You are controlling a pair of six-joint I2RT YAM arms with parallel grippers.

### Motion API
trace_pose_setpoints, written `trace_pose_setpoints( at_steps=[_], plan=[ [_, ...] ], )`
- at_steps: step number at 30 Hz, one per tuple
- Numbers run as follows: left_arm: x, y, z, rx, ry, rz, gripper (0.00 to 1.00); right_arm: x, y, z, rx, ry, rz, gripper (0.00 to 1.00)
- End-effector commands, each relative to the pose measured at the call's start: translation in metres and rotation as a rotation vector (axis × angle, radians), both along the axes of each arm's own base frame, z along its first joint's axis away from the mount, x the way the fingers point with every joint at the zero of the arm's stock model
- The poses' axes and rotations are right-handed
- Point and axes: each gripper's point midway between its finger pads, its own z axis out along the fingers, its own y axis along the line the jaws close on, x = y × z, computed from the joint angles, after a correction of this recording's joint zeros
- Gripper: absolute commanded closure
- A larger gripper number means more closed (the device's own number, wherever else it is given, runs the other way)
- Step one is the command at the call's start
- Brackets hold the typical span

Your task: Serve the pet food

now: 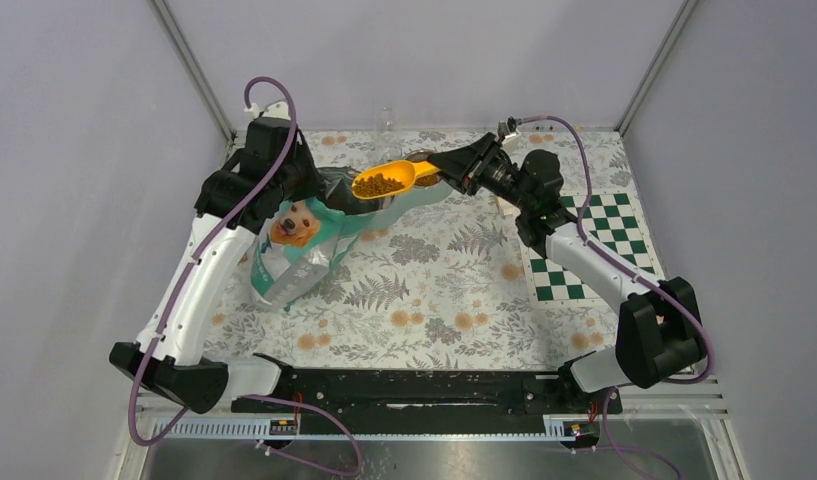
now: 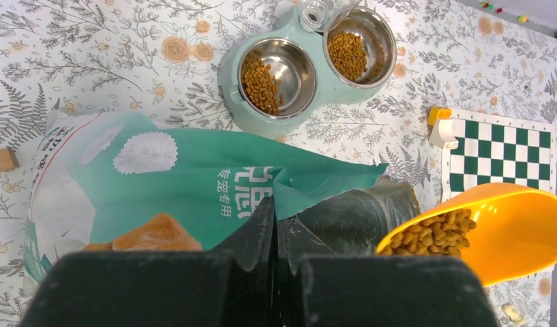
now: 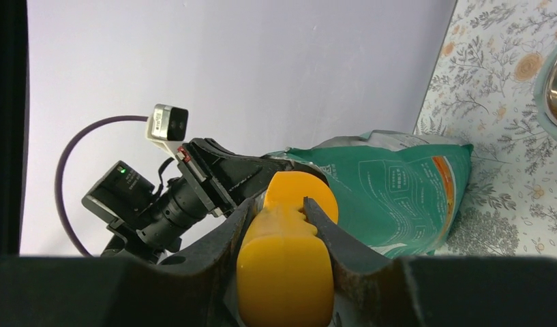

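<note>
While R gripper (image 1: 446, 170) clamps the scoop (image 1: 389, 180) by its handle, fingers (image 3: 226, 237) shut on both sides of the orange grip, kibble (image 1: 378, 185) sits heaped in the scoop's cup. The cup is held up over the bag (image 1: 299, 250) mouth, left of centre at the far side of the table (image 1: 434, 300). Scoop's long axis runs approx left-right in top view: handle at right in the gripper, open end pointing left twd the bag, roughly level. Kibble fills only part of the cup.

L gripper (image 2: 274, 221) is closed, pinching the bag's top edge. The mouth gapes, w/ dark foil lining just beside the scoop in L wrist view. Bag stands upright, dog pic on its front.

More kibble sits in both steel bowls (image 2: 306, 65) of the teal double feeder beyond the bag, a partial heap in each. In top view the feeder is mostly hidden under scoop and R gripper. Checkered mat (image 1: 584, 245) at right, apart from the bag.
</note>
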Motion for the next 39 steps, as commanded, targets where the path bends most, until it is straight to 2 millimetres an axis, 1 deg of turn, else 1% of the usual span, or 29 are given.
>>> trace_pose_setpoints(
  at_steps=[1,6,11,14,18,22,27,31,34,39],
  plan=[
    [0.000,0.013,0.027,-0.015,-0.106,0.031,1.00,-0.009,-0.012,0.061,0.100,-0.119,0.004,1.00],
    [-0.002,0.024,0.029,-0.008,-0.110,0.058,1.00,-0.004,-0.022,0.069,0.143,-0.117,-0.011,1.00],
    [-0.004,0.041,0.033,0.004,-0.119,0.098,1.00,0.005,-0.034,0.067,0.149,-0.111,-0.052,1.00],
    [-0.006,0.052,0.034,0.018,-0.125,0.133,1.00,0.014,-0.041,0.061,0.147,-0.098,-0.083,1.00],
    [-0.009,0.061,0.033,0.032,-0.128,0.158,1.00,0.030,-0.044,0.048,0.153,-0.072,-0.121,1.00],
    [-0.012,0.066,0.033,0.031,-0.127,0.172,1.00,0.050,-0.044,0.032,0.136,-0.053,-0.152,1.00],
    [-0.015,0.068,0.031,0.029,-0.120,0.175,1.00,0.079,-0.039,0.003,0.075,-0.023,-0.192,1.00],
    [-0.016,0.069,0.028,0.030,-0.113,0.181,1.00,0.102,-0.036,-0.025,0.033,0.003,-0.222,1.00],
    [-0.016,0.072,0.027,0.031,-0.108,0.191,1.00,0.118,-0.033,-0.051,-0.011,0.030,-0.242,1.00],
    [-0.015,0.074,0.024,0.029,-0.099,0.201,1.00,0.140,-0.031,-0.085,-0.106,0.043,-0.274,1.00]
  ],
)
